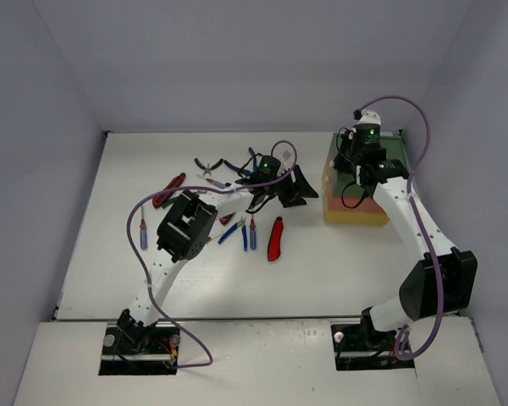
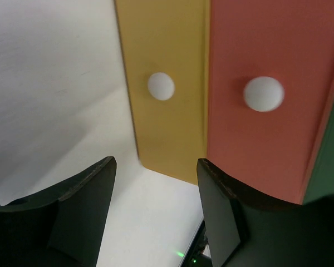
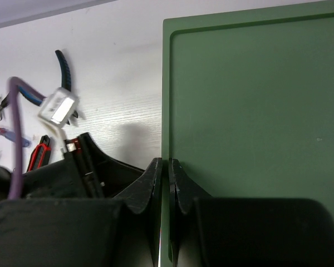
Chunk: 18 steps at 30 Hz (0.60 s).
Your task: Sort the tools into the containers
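Left wrist: spread left hand [image 2: 156, 162] faces yellow drawer [image 2: 167, 133] and red drawer [image 2: 261, 150].

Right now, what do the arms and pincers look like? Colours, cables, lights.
The left arm and right arm have white links with bulky black joint housings. A purple cable loops loosely along each. Small green lights glow on the wrist modules. The left pincer and right pincer have matte black, curved, tapering fingers. No sleeves show.
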Tool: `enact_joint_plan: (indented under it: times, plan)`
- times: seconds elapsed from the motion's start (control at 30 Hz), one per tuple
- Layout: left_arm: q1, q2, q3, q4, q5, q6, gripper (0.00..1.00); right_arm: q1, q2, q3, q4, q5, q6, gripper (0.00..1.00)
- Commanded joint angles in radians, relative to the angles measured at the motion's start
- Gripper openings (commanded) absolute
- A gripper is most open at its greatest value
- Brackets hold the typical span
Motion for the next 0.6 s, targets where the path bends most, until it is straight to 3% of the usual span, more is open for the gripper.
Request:
enact_joint_plan:
  times: [0.0, 0.57]
  plan:
    - [-0.002, -0.016, 0.091, 0.109, 0.056, -0.027, 0.56, 0.022, -0.042, -0.008, -0.007, -0.077, 0.009, 0.0]
    - [-0.003, 0.095, 0.142, 0.24, 0.07, -0.07, 0.45, 0.02, -0.058, -0.028, -0.007, -0.118, -0.061, 0.0]
